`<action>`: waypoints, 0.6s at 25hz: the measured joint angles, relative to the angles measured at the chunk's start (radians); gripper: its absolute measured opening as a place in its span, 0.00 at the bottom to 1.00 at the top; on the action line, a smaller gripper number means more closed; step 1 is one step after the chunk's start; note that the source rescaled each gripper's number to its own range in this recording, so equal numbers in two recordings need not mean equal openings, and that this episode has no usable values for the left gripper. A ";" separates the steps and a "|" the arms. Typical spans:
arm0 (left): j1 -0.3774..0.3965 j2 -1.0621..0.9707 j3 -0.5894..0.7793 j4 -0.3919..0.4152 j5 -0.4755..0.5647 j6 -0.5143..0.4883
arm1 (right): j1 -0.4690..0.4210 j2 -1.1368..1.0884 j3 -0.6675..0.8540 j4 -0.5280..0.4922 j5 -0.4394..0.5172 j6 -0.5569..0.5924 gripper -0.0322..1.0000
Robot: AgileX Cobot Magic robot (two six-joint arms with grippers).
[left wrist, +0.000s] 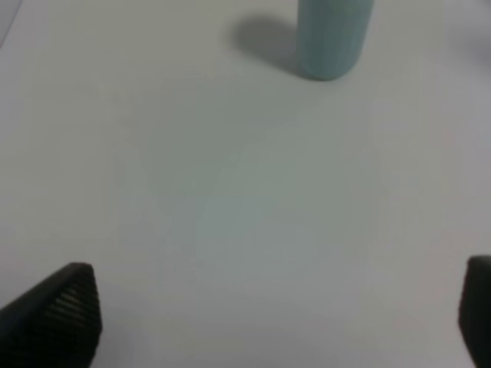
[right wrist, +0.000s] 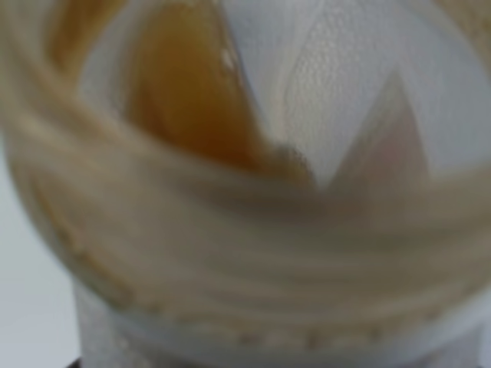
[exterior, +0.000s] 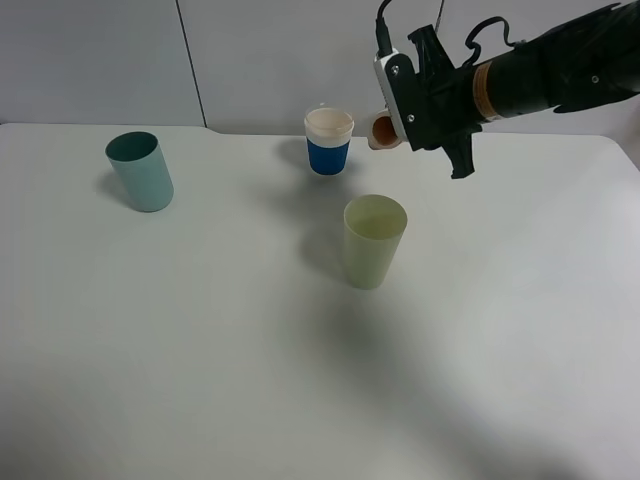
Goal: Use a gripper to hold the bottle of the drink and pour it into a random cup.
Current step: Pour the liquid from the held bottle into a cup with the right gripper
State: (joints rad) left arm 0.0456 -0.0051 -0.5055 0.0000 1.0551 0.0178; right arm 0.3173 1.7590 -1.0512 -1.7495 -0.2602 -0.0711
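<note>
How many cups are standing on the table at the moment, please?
3: a teal cup at the left, a white cup with a blue band at the back, and a pale yellow-green cup near the centre. None appears hidden.

white table [exterior: 200, 350], matte, fills most of the high view; back right corner rounded. pale grey wall [exterior: 90, 50] behind it, split by a dark vertical seam [exterior: 190, 60]. light soft, diffuse; shadows faint, tabletop dimmer toward the near edge.
</note>
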 joint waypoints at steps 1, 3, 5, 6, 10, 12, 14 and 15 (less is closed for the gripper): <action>0.000 0.000 0.000 0.000 0.000 0.000 | 0.009 0.000 0.000 0.000 0.013 -0.001 0.05; 0.000 0.000 0.000 0.000 0.000 0.000 | 0.029 0.000 0.000 0.001 0.027 -0.009 0.05; 0.000 0.000 0.000 0.000 0.000 0.000 | 0.046 0.000 0.000 0.001 0.040 -0.017 0.05; 0.000 0.000 0.000 0.000 0.000 0.000 | 0.055 0.000 0.000 0.001 0.045 -0.019 0.05; 0.000 0.000 0.000 -0.005 0.000 0.000 | 0.080 0.000 0.000 0.001 0.076 -0.054 0.05; 0.000 0.000 0.000 -0.005 0.000 0.000 | 0.087 0.000 0.000 0.001 0.102 -0.084 0.05; 0.000 0.000 0.000 -0.005 0.000 0.000 | 0.090 0.000 0.000 0.001 0.112 -0.106 0.05; 0.000 0.000 0.000 -0.005 0.000 0.000 | 0.091 0.000 0.000 0.001 0.117 -0.114 0.05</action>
State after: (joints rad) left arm 0.0456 -0.0051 -0.5055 -0.0053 1.0551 0.0178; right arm 0.4087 1.7590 -1.0512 -1.7488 -0.1434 -0.1849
